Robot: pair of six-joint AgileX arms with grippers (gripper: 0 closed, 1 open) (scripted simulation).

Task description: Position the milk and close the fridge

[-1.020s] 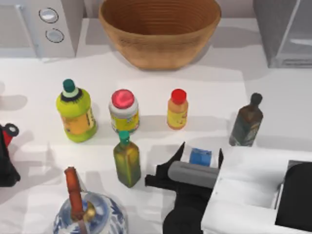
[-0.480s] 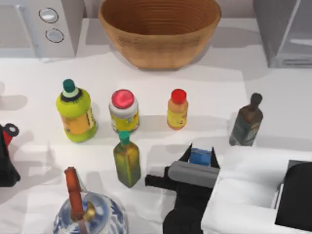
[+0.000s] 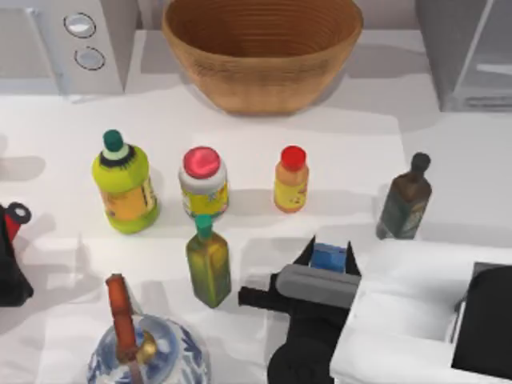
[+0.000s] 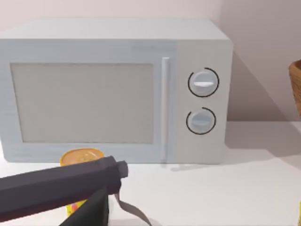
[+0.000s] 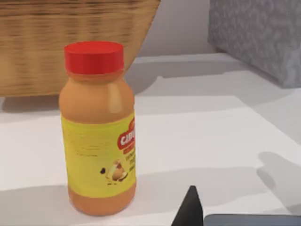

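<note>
Right tool [image 3: 329, 250] fingers narrowed against milk [image 3: 329, 258], apparently gripping; left tool state unclear.

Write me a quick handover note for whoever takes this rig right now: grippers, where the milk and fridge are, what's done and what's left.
Right gripper: near the table's front edge, right of centre, fingers closed on the milk, which sits on the table in front of the orange bottle.
Left gripper: parked at the table's left edge.
Fridge: back right corner, door open.
Done: milk grasped.
Left: carry the milk to the fridge, set it inside, shut the door.
</note>
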